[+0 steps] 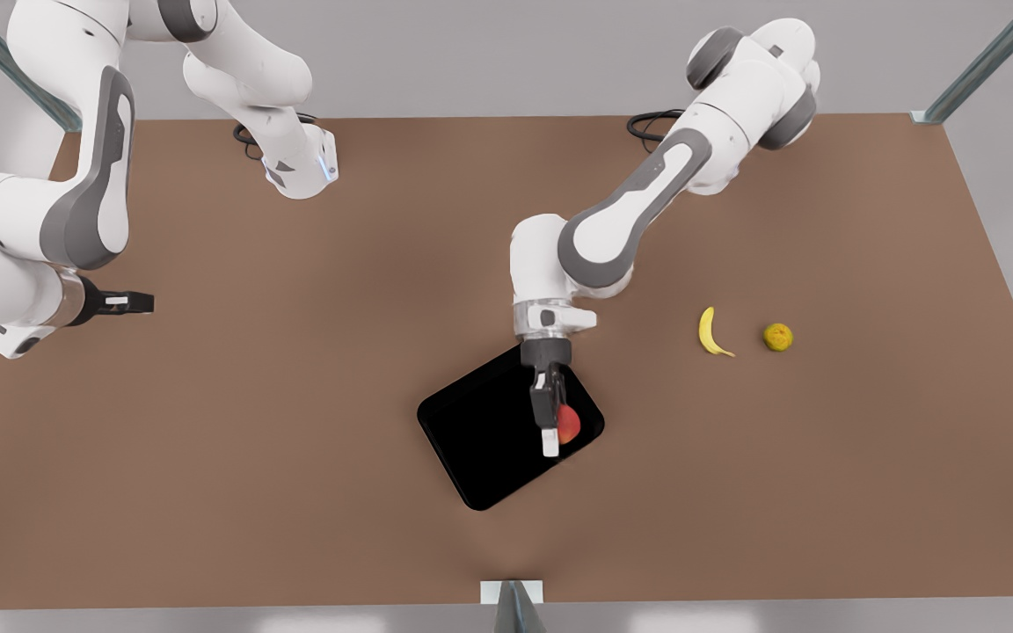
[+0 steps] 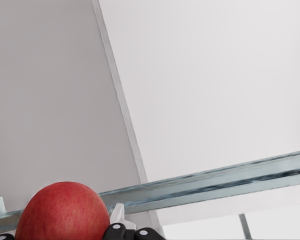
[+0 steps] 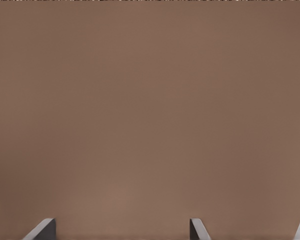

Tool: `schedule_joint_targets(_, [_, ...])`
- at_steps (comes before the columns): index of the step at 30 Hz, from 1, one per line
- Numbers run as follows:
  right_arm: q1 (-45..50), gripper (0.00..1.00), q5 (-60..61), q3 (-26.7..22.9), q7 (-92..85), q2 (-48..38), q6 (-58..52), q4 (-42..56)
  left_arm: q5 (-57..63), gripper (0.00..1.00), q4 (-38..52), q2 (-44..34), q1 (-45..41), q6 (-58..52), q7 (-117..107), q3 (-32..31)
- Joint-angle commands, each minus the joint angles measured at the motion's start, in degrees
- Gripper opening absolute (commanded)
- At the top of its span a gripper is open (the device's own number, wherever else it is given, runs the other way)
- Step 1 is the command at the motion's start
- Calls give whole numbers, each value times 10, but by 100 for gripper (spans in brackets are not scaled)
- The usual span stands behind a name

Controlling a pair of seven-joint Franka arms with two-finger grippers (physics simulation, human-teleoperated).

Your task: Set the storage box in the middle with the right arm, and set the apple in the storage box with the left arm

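Brown table point(image 1: 295, 396); the storage box point(image 1: 480, 440) lies mid-table; above it the left gripper point(image 1: 552, 422) clamps the apple point(image 1: 569, 424); the right gripper point(image 1: 133, 301) waits at the front view's left, fingers spread.

On the brown table point(image 1: 295, 396) I count one black storage box point(image 1: 480, 440), one red apple point(image 1: 569, 425), one banana point(image 1: 710, 332), one yellow-green round fruit point(image 1: 777, 336), and two white robot arms.

I'm working a simulated lab bench: a bare brown table point(image 1: 295, 440), blank grey walls point(image 2: 215, 75), metal frame struts point(image 1: 981, 66) at the corners.
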Motion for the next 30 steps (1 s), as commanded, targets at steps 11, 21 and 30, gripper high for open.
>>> schedule_joint_targets(11, [0,100,3,1,0,8,4,1,-1080,34,7,15,-26,15,129,7])
schedule_joint_targets(21, [-1,100,4,1,0,12,4,1,-1061,100,6,15,-45,18,119,8])
schedule_joint_targets(30, [-1,100,4,1,-2,13,10,1,-943,99,0,-83,95,-236,707,8])
